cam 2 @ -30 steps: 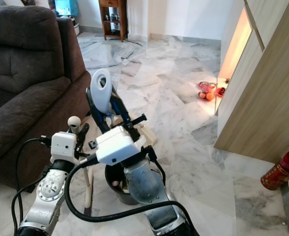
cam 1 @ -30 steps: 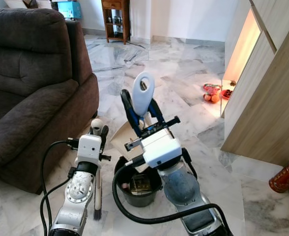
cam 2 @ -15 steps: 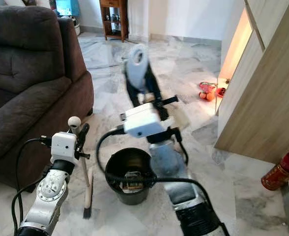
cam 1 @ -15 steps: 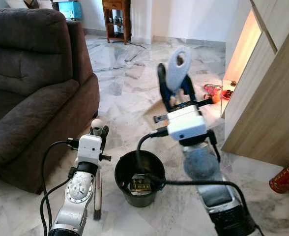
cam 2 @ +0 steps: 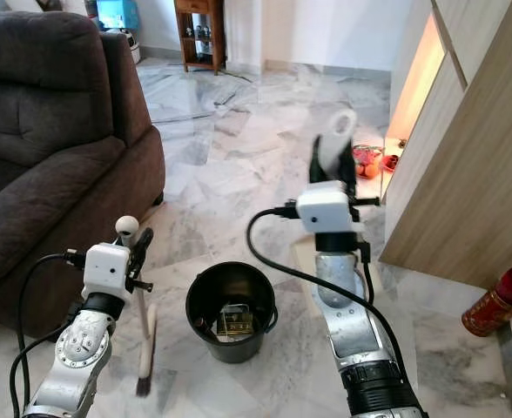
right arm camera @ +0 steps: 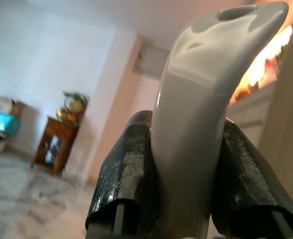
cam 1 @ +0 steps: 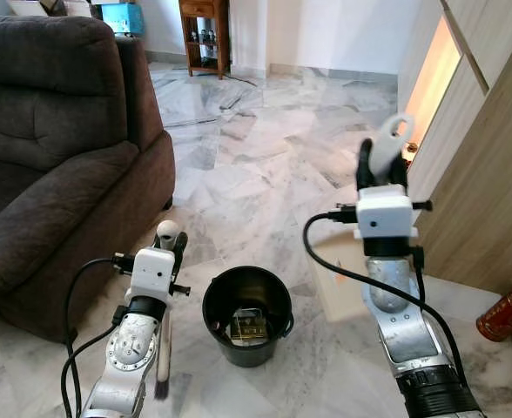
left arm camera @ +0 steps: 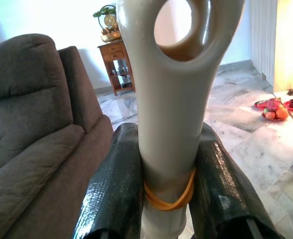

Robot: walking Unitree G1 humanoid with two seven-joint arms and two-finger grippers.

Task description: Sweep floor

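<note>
Left gripper (left arm camera: 169, 199): both black fingers (left arm camera: 114, 194) are clamped on the pale handle of the brush (left arm camera: 172, 99), one on each side, just above a yellow rubber band (left arm camera: 169, 196) wound round the handle. The looped handle end stands up past the fingertips. Below the gripper, the brush shaft runs down to the bristle head (cam 2: 144, 370), which is near the marble floor (cam 1: 256, 139).

Right gripper (right arm camera: 184, 179): both fingers (right arm camera: 124, 174) are clamped on the grey handle of the dustpan (right arm camera: 201, 99), which rises upright beyond the fingertips. The dustpan's flat pan hangs below the wrist.

Between the two grippers, a black bucket (cam 1: 248, 315) stands on the floor. The brown sofa (cam 1: 56, 148) lies outboard of the left gripper; a wooden cabinet (cam 1: 482, 157) lies outboard of the right gripper.
</note>
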